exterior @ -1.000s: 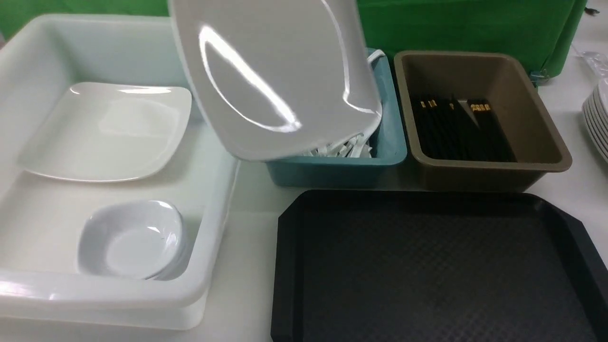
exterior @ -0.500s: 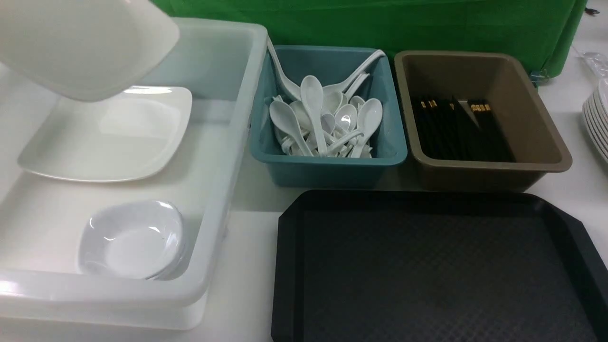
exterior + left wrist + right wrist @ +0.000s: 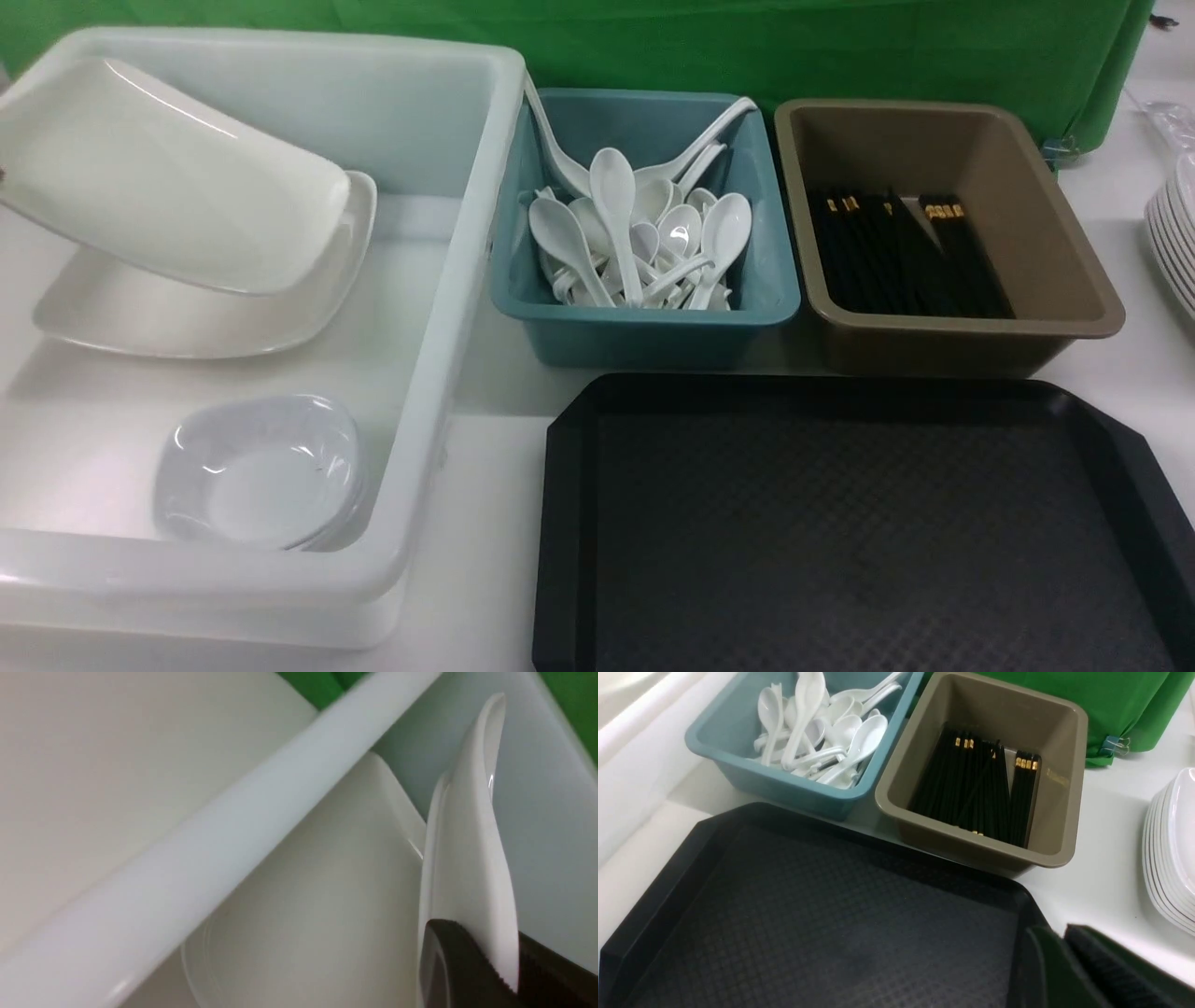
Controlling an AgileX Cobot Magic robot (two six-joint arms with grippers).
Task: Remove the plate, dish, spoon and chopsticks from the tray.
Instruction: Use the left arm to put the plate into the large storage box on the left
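The large white square plate [image 3: 177, 187] hangs tilted inside the white bin [image 3: 448, 308], its low edge touching or just above a second plate [image 3: 187, 322] that lies flat there. In the left wrist view my left gripper [image 3: 486, 947] is shut on the plate's rim [image 3: 472, 858]. The gripper itself is out of the front view. The black tray [image 3: 840, 541] lies bare at front right. My right gripper [image 3: 1052, 931] is shut and empty over the tray's corner [image 3: 1017, 896]. Spoons [image 3: 644, 243] lie in the teal bin. Black chopsticks [image 3: 906, 261] lie in the brown bin.
Small white dishes [image 3: 261, 471] are stacked in the near part of the white bin. The teal bin [image 3: 653, 327] and brown bin [image 3: 1074, 280] stand side by side behind the tray. A stack of white plates [image 3: 1172, 243] stands at the far right.
The plate has swung left from in front of the teal bin and come down into the white bin, over the flat plate. The spoons are now uncovered.
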